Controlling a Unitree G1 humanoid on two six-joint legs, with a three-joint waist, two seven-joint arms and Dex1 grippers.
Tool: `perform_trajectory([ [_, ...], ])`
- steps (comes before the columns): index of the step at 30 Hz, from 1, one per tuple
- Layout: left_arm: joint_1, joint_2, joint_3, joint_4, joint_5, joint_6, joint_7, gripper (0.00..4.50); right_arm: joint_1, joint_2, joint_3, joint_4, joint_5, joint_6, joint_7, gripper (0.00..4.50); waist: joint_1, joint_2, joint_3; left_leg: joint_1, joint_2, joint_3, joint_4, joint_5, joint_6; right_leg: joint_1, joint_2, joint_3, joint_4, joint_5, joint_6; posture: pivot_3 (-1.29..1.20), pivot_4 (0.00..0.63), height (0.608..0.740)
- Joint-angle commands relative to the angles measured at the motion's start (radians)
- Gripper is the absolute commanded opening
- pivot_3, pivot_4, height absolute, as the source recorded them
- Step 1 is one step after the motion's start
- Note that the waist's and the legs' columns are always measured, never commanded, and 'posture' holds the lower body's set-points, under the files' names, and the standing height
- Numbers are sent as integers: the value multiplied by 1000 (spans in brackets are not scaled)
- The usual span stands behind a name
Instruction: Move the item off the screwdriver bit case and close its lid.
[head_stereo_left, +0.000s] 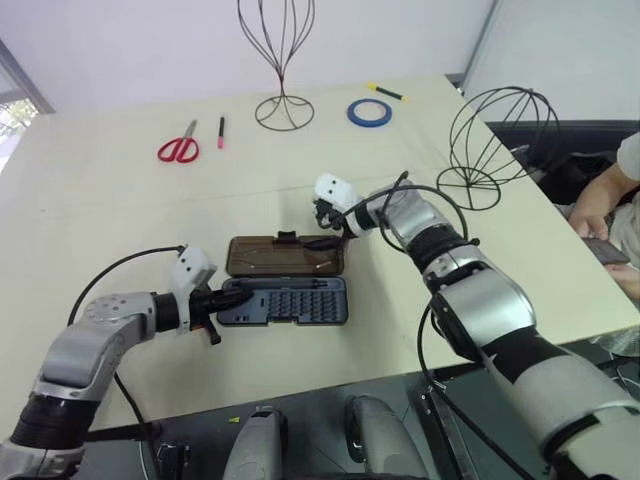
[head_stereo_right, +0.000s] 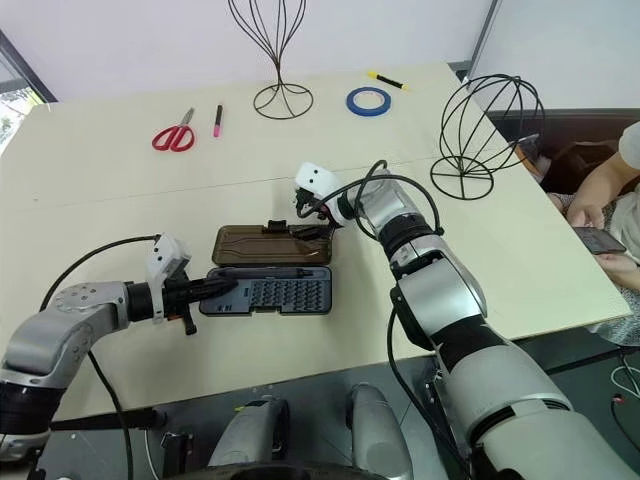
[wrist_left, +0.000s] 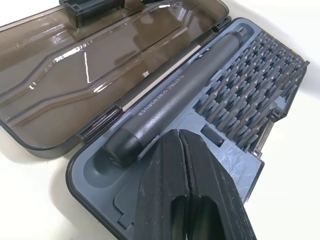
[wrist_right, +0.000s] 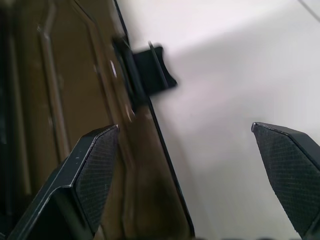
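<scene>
While the screwdriver bit case (head_stereo_left: 285, 300) lies open on the bench (head_stereo_left: 120, 210), its lid (head_stereo_left: 285, 256) flat on the far side of the tray, I have my left gripper (head_stereo_left: 222, 300) with jaws closed, pressed on the case's left end beside the driver (wrist_left: 170, 100). My right gripper (head_stereo_left: 325, 228) sits at the case's far right corner, jaws spread wide astride the lid's outer edge near the clasp (wrist_right: 152, 67). Off the case already, the item (head_stereo_left: 497, 140) stands well to its far right. I judge the lid light, stiff and slick, best lifted by its clasp edge.
</scene>
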Motion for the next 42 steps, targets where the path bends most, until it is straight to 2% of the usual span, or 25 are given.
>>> perform_trajectory([
  [1, 9, -5, 11, -15, 9, -8, 12, 0, -6, 1, -19, 5, 2, -17, -6, 4430, 0, 0, 0, 0, 0, 0, 0, 0, 0, 0, 0, 0, 0, 0, 0, 0, 150, 740],
  [7, 5, -7, 7, -15, 15, -10, 20, 0, 3, 10, -37, 26, 3, -17, -29, 4430, 0, 0, 0, 0, 0, 0, 0, 0, 0, 0, 0, 0, 0, 0, 0, 0, 150, 740],
  [8, 4, -7, 7, -14, 16, -10, 20, 0, 5, 10, -38, 29, 2, -19, -31, 4196, 0, 0, 0, 0, 0, 0, 0, 0, 0, 0, 0, 0, 0, 0, 0, 0, 150, 740],
  [10, 3, -5, 8, -14, 17, -10, 21, 0, 12, 10, -38, 30, -1, -20, -31, 3575, 0, 0, 0, 0, 0, 0, 0, 0, 0, 0, 0, 0, 0, 0, 0, 0, 150, 740],
  [11, 4, -4, 10, -15, 17, -9, 21, 0, 17, 10, -36, 29, -3, -23, -28, 3125, 0, 0, 0, 0, 0, 0, 0, 0, 0, 0, 0, 0, 0, 0, 0, 0, 150, 740],
  [16, 5, -3, 14, -13, 22, -11, 23, 0, 36, 13, -29, 21, -13, -31, -4, 401, -2, 0, -1, 2, 0, 0, 0, 0, 0, 2, 0, 0, 1, 0, 0, 0, 150, 740],
  [17, 3, -4, 14, -12, 24, -11, 23, 0, 41, 13, -26, 18, -16, -33, 3, 49, -2, 0, -1, 3, 0, 0, 1, 0, 0, 2, 1, 0, 1, 0, 0, 0, 150, 740],
  [30, -29, -32, 3, -9, 41, -3, 36, 0, 90, 0, 13, -64, -49, -89, 43, 49, -3, 0, -1, 5, 1, -1, 0, 0, 0, 4, 2, 0, 1, 0, -1, 0, 150, 740],
  [42, -15, -34, 8, -66, 25, 19, 40, 0, 162, -32, 73, -257, -54, -166, 191, 49, -2, 0, -1, 2, 1, 0, 0, 0, 0, 2, 1, 0, 0, 0, -1, 0, 150, 740],
])
